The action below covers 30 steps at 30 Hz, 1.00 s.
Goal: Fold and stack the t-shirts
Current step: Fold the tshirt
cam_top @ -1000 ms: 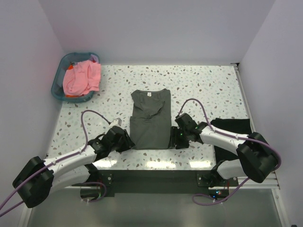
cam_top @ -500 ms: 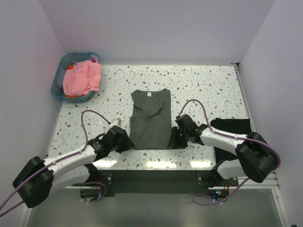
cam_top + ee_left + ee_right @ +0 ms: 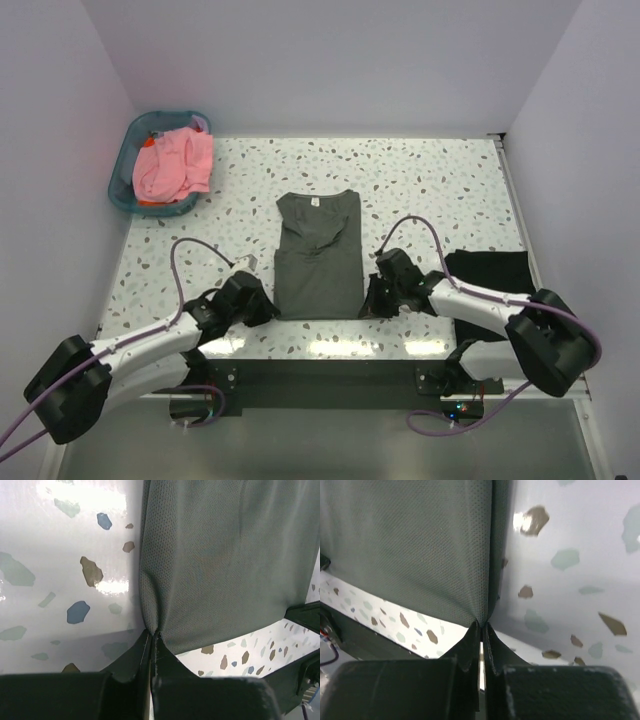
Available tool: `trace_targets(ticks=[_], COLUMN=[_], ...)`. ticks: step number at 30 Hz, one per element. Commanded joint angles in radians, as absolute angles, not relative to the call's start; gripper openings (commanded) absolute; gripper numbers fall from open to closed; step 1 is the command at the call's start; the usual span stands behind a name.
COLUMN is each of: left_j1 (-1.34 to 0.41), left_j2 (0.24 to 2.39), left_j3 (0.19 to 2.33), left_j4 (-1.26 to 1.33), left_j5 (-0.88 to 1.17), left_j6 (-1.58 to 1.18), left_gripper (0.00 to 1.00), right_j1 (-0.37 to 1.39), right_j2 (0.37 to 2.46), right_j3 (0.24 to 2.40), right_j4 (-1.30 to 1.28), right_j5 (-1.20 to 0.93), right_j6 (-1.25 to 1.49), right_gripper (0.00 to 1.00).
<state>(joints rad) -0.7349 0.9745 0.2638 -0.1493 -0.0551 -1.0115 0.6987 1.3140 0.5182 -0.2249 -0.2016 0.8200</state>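
Near edge: left hand point(image 3: 152, 639) and right hand point(image 3: 481, 629) each pinched closed on a bottom hem corner of the dark olive-grey mesh-cloth t-shirt point(image 3: 318, 258), which lies flat mid-way across the white speckled bench point(image 3: 440, 190). The grips are fingertip-thin, so a fast or uneven lift likely slips a corner and skews the fold. Right: black folded t-shirt point(image 3: 490, 268). Far left: salmon-pink t-shirt point(image 3: 175, 165) in teal plastic basket point(image 3: 122, 180).

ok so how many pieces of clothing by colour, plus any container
olive-grey t-shirt: 1
black garment: 1
salmon-pink garment: 1
orange-red garment: 1
teal basket: 1
total: at least 5
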Motion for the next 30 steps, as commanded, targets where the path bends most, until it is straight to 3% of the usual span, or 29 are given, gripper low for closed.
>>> trace_targets(ticks=[1, 6, 14, 20, 30], left_j1=[-0.75, -0.781, -0.781, -0.732, -0.534], left_j2=[0.93, 0.827, 0.876, 1.038, 1.215], left_j3=[0.196, 0.201, 0.383, 0.573, 0.808], left_j4=[-0.235, -0.288, -0.336, -0.273, -0.117], left_j5=[-0.038, -0.049, -0.124, -0.173, -0.114], left_j6=[-1.014, -1.025, -0.965, -0.856, -0.818], left_gripper=[0.0, 0.0, 0.0, 0.0, 0.0], right_j1=[0.732, 0.791, 0.795, 0.762, 0.586], right_j2=[1.201, 1.002, 0.948, 1.102, 1.368], right_j3=[0.471, 0.426, 0.578, 0.807, 1.092], right_j4=[-0.256, -0.33, -0.477, -0.54, -0.44], right_j5=[-0.155, -0.092, 0.015, 0.143, 0.074], right_j6=[0.782, 0.788, 0.741, 0.651, 0.551], right_gripper=[0.0, 0.0, 0.0, 0.0, 0.0])
